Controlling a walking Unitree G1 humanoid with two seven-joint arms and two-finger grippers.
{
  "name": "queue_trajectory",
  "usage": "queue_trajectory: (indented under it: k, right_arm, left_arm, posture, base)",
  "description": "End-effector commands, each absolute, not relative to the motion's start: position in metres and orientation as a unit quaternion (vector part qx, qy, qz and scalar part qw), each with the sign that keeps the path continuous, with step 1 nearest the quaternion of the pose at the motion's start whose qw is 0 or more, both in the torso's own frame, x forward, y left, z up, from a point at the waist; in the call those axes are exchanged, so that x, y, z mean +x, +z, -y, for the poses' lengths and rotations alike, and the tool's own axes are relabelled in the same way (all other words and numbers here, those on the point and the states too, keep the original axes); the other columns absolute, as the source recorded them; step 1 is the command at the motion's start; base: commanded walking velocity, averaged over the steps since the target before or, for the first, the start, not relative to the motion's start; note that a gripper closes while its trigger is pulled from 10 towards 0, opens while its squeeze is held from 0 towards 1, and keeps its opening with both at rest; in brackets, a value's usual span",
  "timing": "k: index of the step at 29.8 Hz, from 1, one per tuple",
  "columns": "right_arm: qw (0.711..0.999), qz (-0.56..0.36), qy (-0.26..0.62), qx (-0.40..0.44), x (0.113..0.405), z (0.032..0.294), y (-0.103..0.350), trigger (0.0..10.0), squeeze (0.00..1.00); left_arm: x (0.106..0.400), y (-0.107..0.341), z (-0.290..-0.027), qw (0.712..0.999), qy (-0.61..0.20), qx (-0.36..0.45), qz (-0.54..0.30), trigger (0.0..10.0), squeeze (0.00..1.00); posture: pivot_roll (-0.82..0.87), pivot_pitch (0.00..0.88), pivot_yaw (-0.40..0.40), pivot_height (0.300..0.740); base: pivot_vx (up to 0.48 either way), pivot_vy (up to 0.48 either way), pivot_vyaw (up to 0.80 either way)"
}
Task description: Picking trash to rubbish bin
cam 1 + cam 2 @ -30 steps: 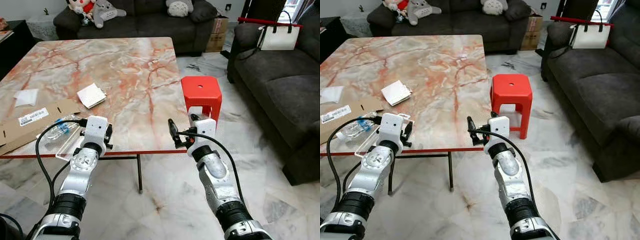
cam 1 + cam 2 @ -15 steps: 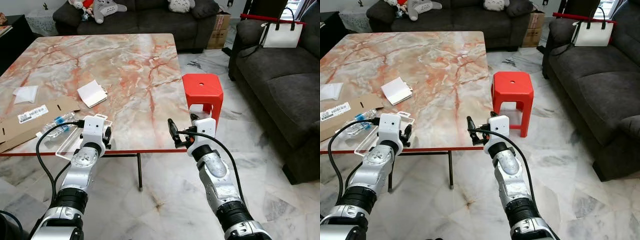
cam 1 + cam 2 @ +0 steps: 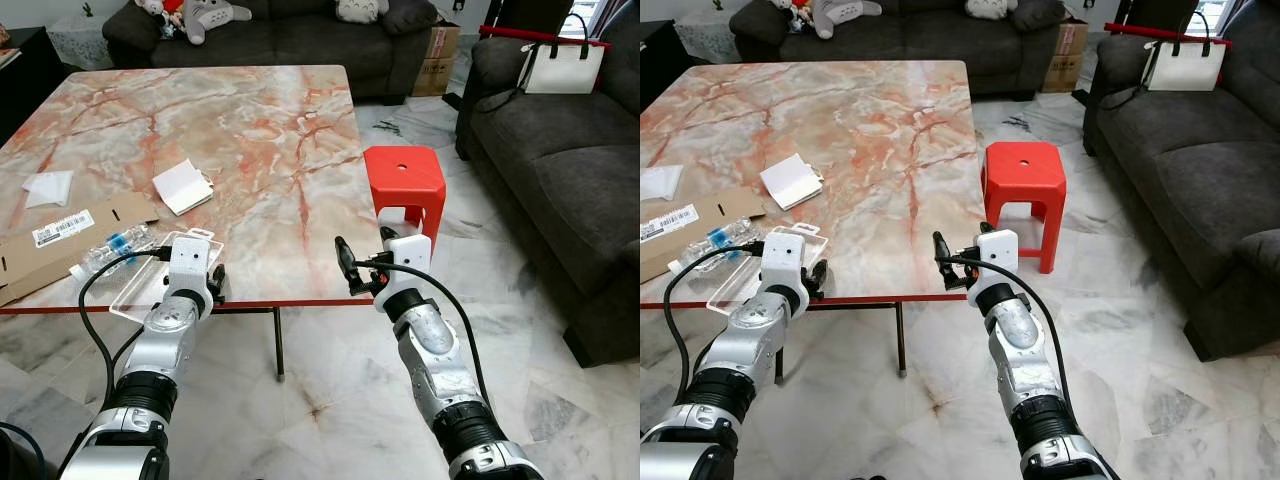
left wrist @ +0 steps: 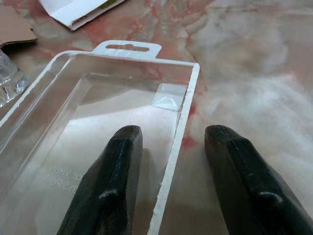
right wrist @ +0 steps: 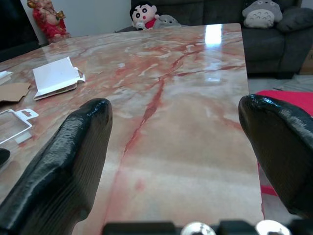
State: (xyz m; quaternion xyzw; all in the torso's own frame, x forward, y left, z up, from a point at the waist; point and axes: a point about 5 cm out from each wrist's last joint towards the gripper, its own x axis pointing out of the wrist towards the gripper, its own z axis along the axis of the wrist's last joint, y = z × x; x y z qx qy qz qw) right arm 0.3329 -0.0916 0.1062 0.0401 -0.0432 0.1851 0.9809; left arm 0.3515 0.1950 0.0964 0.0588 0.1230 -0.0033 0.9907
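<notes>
Straddling the long edge of the clear plastic blister tray [image 4: 88, 147] at the pink marble desk [image 3: 250, 130] front, the left gripper [image 4: 168, 171] is gaping, grasping nothing; closing comes next. The right gripper [image 5: 176, 161] is hovering wide open, empty.

I've got my open left gripper astride the plastic tray's side at the table's [image 3: 260, 130] near edge, bottle [image 3: 108, 250] just left, stool [image 3: 405, 185] right.

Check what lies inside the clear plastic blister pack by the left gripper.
The clear plastic blister pack looks empty; the marble table shows through it. The left gripper straddles its edge, one finger covering part of the tray.
</notes>
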Motion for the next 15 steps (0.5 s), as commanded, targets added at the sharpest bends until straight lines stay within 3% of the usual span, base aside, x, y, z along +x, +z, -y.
queue_trajectory:
  k: [1,15]
  right_arm:
    - [0.98,0.046,0.189,0.04,0.3328,0.0903,0.1092,10.0,0.0]
    - [0.98,0.045,0.188,0.039,0.3334,0.0907,0.1089,10.0,0.0]
  left_arm:
    - [0.3521,0.0946,-0.1947,0.989,-0.003,0.063,-0.135,0.0,0.0]
    - [0.3524,0.0938,-0.1943,0.988,-0.002,0.061,-0.139,0.0,0.0]
  posture:
    - [-0.04,0.085,0.002,0.74]
    - [-0.04,0.081,0.001,0.74]
  base:
    - [0.0,0.0,0.0]
    - [0.0,0.0,0.0]
